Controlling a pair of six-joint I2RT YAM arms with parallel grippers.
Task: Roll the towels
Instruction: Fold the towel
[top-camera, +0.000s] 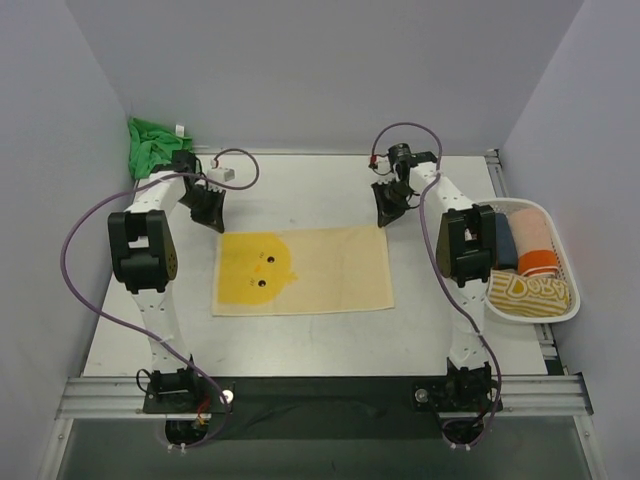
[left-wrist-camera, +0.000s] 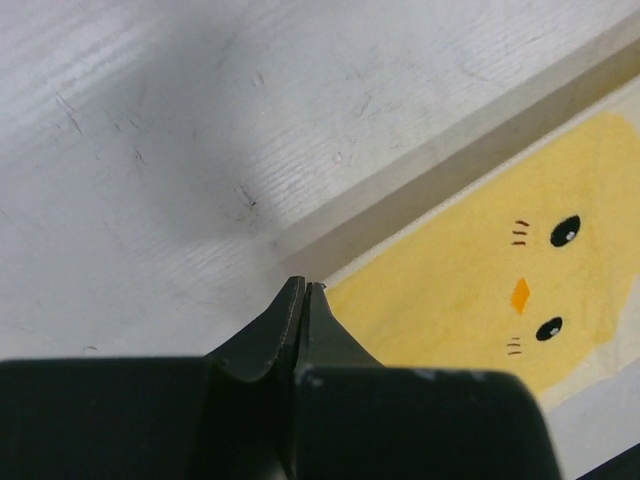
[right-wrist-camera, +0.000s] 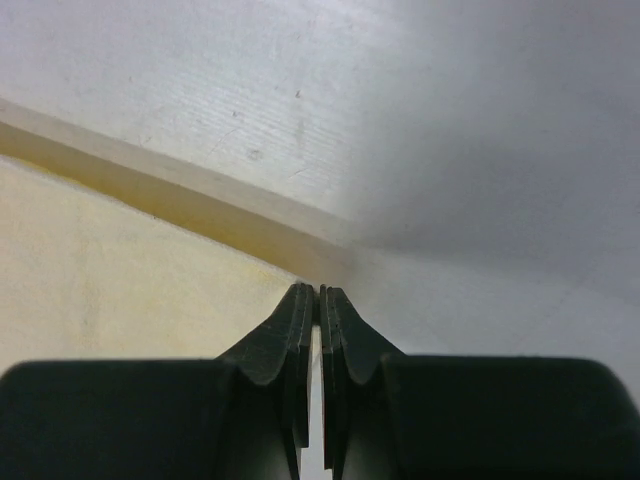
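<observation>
Left claw (left-wrist-camera: 305, 289), right claw (right-wrist-camera: 318, 291) closed at far corners, yellow towel (top-camera: 330, 270).

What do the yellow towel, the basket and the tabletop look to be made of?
Yellow towel: soft matte cloth, with a fine weave and a raised hem along the edge. Basket: likely white plastic, with a smooth moulded rim. Tabletop: matte white board, perhaps painted wood or laminate; faint grain lines and scratches show.

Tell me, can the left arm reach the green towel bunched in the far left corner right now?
Probably yes. The green towel lies just beyond the left gripper, toward the corner, and nothing stands between them; its shut jaws would need opening first.
</observation>
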